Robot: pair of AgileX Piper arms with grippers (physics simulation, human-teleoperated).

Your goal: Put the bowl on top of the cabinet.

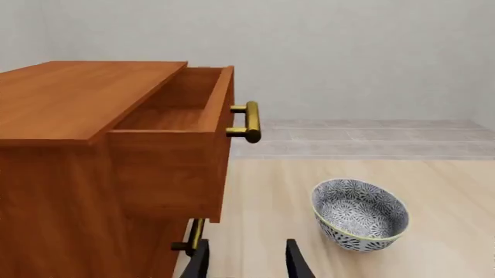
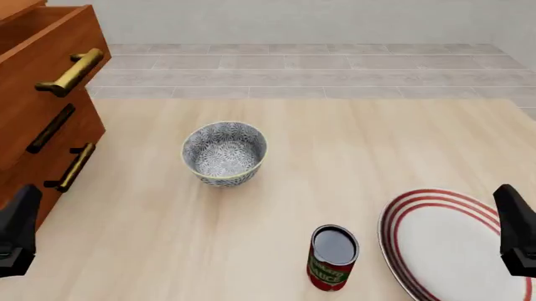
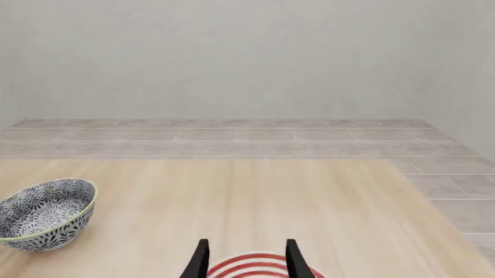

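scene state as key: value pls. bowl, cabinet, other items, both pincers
bowl: upright on table, empty, untouched
cabinet: far left of table, top drawer pulled open, empty
can: upright, near edge, beside plate
plate: flat, near right
left pincer: open, empty, low by the cabinet front
right pincer: open, empty, above plate
task: not started

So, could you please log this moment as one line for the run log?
bowl: upright on table, ungrasped | cabinet: top drawer open | left gripper: open | right gripper: open, over plate
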